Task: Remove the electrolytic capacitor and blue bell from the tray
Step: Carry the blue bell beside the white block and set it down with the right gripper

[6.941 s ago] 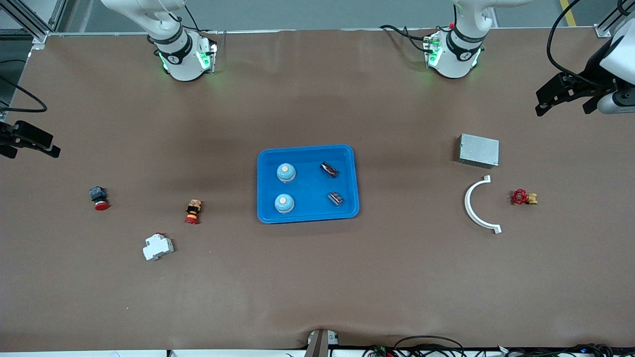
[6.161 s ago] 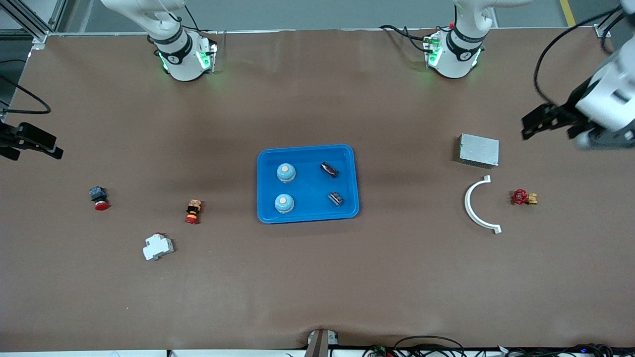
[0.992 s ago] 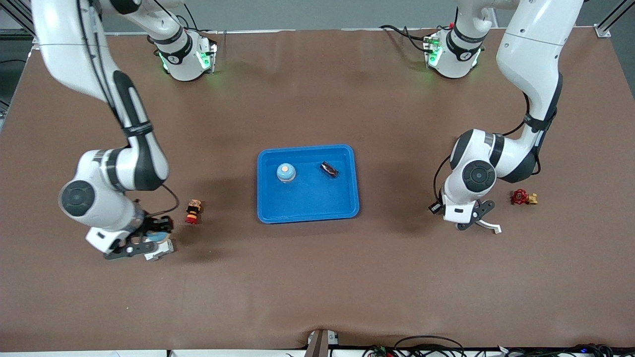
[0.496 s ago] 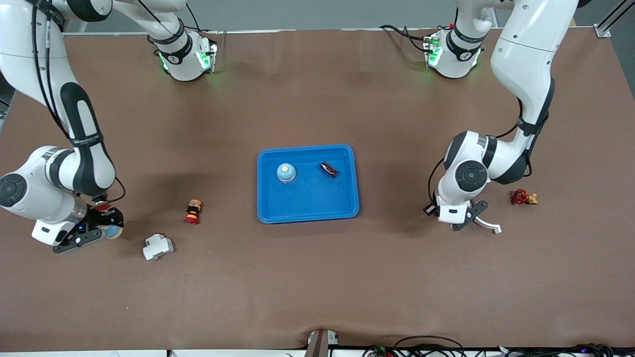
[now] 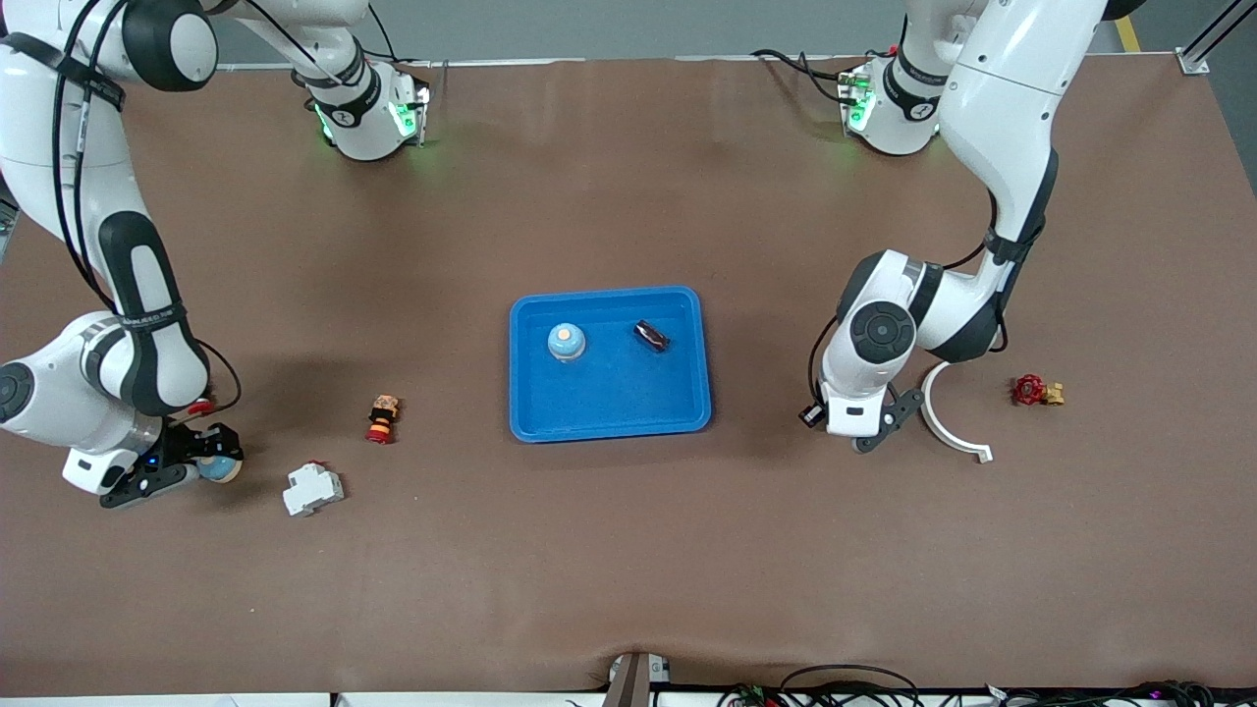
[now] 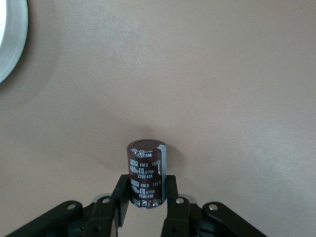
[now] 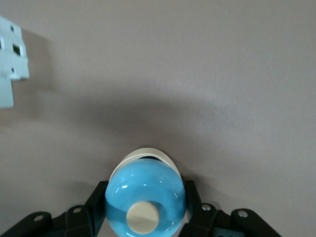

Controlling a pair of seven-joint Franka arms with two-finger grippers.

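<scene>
A blue tray (image 5: 687,412) in the middle of the table holds one blue bell (image 5: 566,341) and one dark capacitor (image 5: 651,335). My right gripper (image 5: 201,463) is low over the table at the right arm's end, shut on a second blue bell (image 5: 221,468); that bell also shows in the right wrist view (image 7: 144,197) between the fingers (image 7: 96,200). My left gripper (image 5: 869,437) is low over the table between the tray and a white arc, shut on a dark brown capacitor (image 6: 146,173) held lying level. That capacitor just shows at the gripper's tip in the front view.
A white breaker (image 5: 312,488) and a red-and-yellow button switch (image 5: 382,419) lie between the right gripper and the tray. A white arc (image 5: 948,422) and a red valve (image 5: 1036,391) lie at the left arm's end. The breaker shows in the right wrist view (image 7: 10,74).
Both arms came in from the table's ends. One bell and one capacitor left the tray. The right gripper carried the bell past the breaker; the left gripper has shifted toward the tray.
</scene>
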